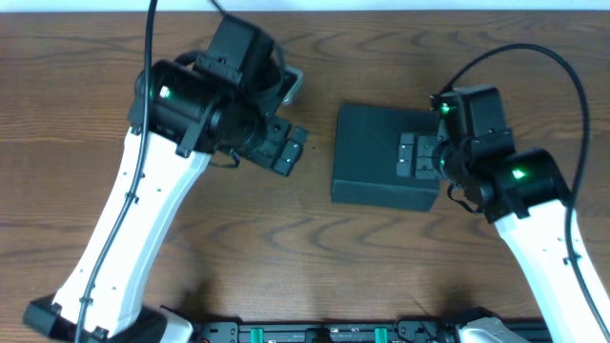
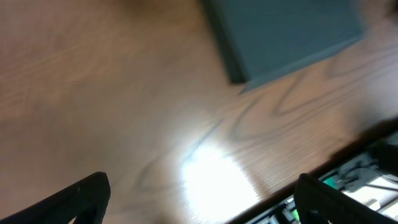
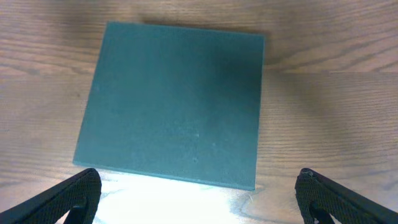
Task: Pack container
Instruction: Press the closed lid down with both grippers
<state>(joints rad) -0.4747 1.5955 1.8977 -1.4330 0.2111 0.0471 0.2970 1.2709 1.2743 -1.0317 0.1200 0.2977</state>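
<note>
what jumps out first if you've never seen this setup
A dark square container, lid shut, lies right of centre on the wood table. The right arm holds its jaws open over the box's right edge; the left arm hangs open-jawed and empty beside it, apart.

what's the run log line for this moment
dark square box closed | left end effector open, empty, beside box | right end effector open, empty, over box
</note>
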